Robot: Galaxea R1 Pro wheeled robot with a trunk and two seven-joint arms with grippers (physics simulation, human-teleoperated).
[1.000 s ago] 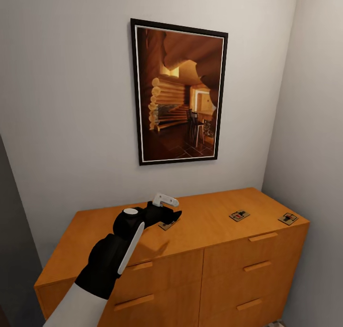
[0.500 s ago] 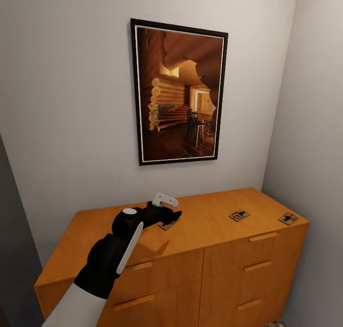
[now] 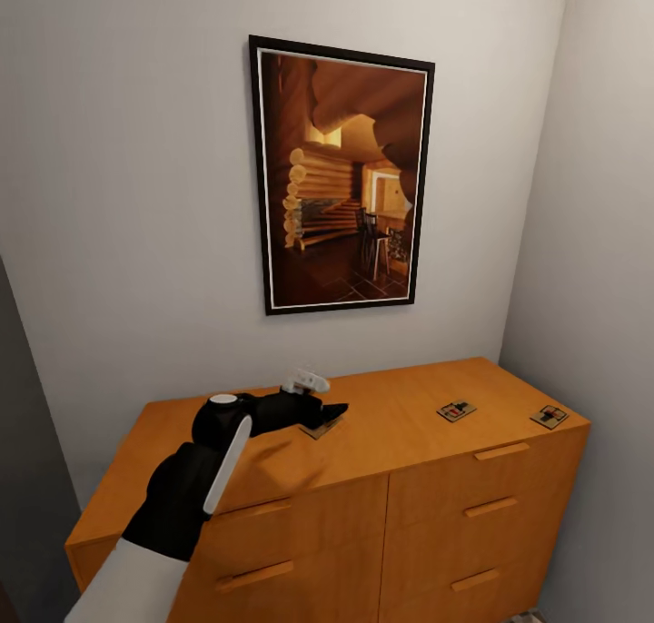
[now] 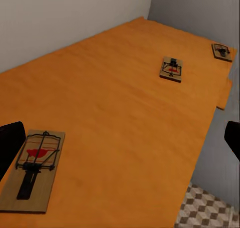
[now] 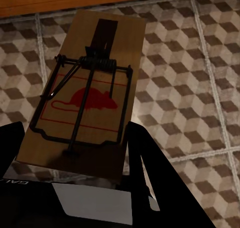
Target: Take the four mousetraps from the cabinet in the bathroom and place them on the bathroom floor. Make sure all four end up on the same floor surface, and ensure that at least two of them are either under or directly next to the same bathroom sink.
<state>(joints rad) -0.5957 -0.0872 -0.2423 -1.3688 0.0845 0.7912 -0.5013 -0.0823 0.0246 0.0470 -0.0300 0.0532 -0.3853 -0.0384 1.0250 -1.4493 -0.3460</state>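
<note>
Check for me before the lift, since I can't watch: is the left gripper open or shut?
Open. In the left wrist view its two dark fingertips stand wide apart, the nearest mousetrap lying flat on the cabinet beside one.

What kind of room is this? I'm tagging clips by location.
Probably a home's tiled room, perhaps a bathroom corner: a wooden drawer cabinet against plain walls, a framed cabin picture, and cube-patterned floor tiles.
</note>
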